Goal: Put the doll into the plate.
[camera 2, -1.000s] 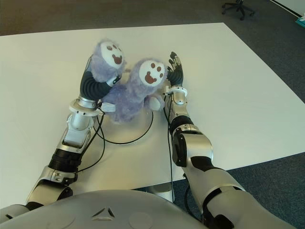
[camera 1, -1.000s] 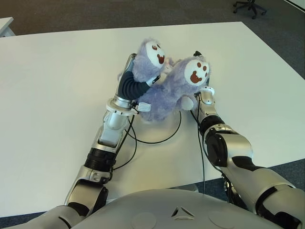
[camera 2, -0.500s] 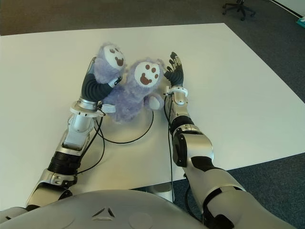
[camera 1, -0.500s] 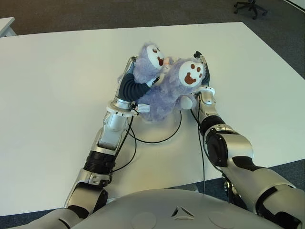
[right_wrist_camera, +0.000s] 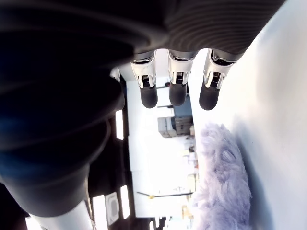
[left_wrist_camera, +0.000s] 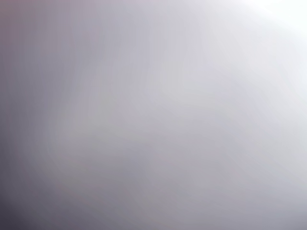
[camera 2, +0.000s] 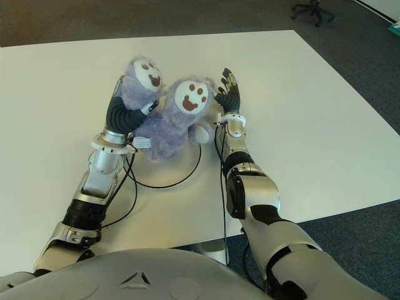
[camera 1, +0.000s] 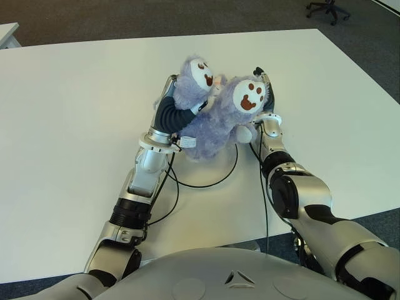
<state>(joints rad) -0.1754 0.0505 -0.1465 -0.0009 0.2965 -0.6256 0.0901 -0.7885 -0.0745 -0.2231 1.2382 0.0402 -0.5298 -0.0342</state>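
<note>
Reaching forward across the white table (camera 1: pixel 75 112), the left arm ends in a left hand (camera 1: pixel 172 100) buried in purple fur; its dark wrist cuff shows, but whether its digits clasp the doll cannot be told, and the left wrist view is only a pale blur. The doll (camera 1: pixel 215 122), a fluffy purple plush, sits at mid-table between the two hands, two white paw pads with brown marks turned upward, the left paw against the left hand. A black cable (camera 1: pixel 206 181) loops on the table just near of it. Right of the doll, the right hand (camera 2: pixel 228 97) stands upright beside the fur, fingers (right_wrist_camera: pixel 176 93) straight and spread, gripping nothing. No plate can be made out. An office chair (camera 1: pixel 328 9) stands on the far floor.
</note>
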